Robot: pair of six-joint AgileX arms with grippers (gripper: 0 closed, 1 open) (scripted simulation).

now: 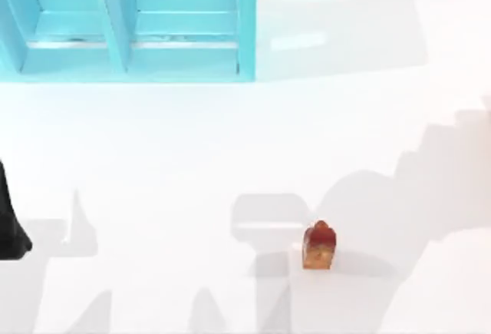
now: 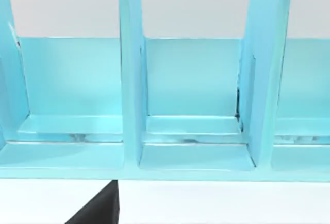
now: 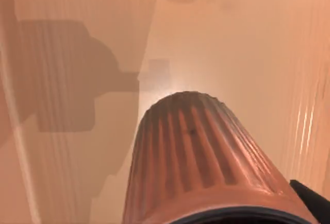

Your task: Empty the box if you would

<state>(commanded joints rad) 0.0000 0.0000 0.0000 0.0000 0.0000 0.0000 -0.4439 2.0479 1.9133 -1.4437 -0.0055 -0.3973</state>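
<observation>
- Blue box (image 1: 184,50) stands at the table's (image 1: 153,165) far left. In the left wrist view its compartments (image 2: 193,85) lie straight ahead of the left gripper and look bare, walls upright.
- Left arm (image 1: 9,230) sits at the table's left edge, well apart from the box. Prob. parked there so the wrist cam can check the compartments. A dark part (image 2: 98,208) pokes into that view; grip state: cannot tell.
- Ridged red-orange item (image 1: 318,246) stands upright on the open table, right of centre, well clear of the box.
- In the right wrist view another item (image 3: 201,152) looms v. close to the right gripper, with a dark part (image 3: 312,201) just beside it. Held or let go: cannot tell.
- Judgement: the item on the open table is already out and set far from the box, so as not to block the opening. Task looks near done, if nothing hides in the unseen parts of the box.
</observation>
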